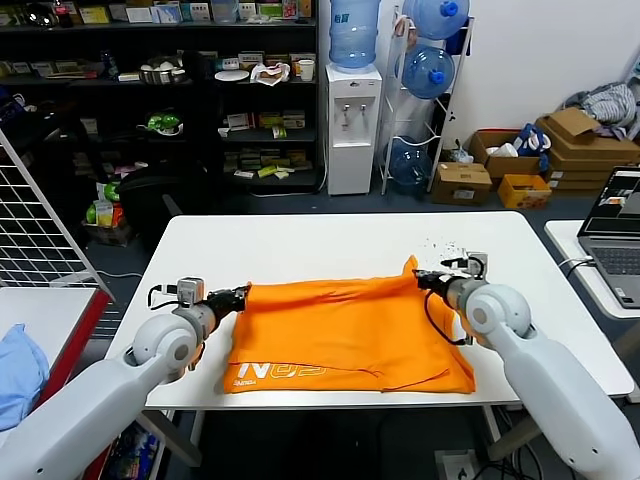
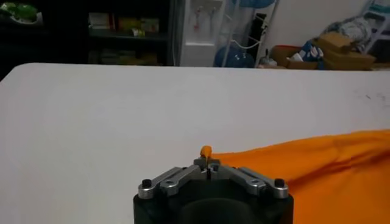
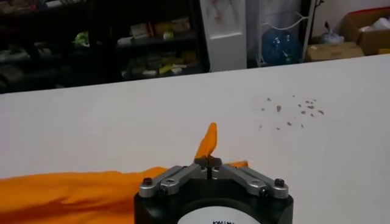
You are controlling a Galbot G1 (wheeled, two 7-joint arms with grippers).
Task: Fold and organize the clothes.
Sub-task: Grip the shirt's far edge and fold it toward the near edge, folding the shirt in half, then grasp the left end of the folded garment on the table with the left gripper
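At the far left of the head view a blue cloth lies on a side table, well apart from the work. The left gripper sits left of centre, its fingers pressed together on the upper left corner of the T-shirt; in the left wrist view a small nub of orange cloth pokes up between the closed fingertips of that gripper. The T-shirt lies spread across the middle of the white table, its top edge stretched between the two grippers, its lower edge just inside the table's near edge, with white lettering at its lower left. Bare tabletop lies open above the shirt, a wide band reaching to the far edge, and narrower strips remain to either side. Right of centre the right gripper is pinched shut on the upper right corner, where a point of cloth stands up; the right wrist view shows the same orange tip rising above the closed gripper. Dark specks dot the table beyond it. At the far right edge a laptop stands on another table.
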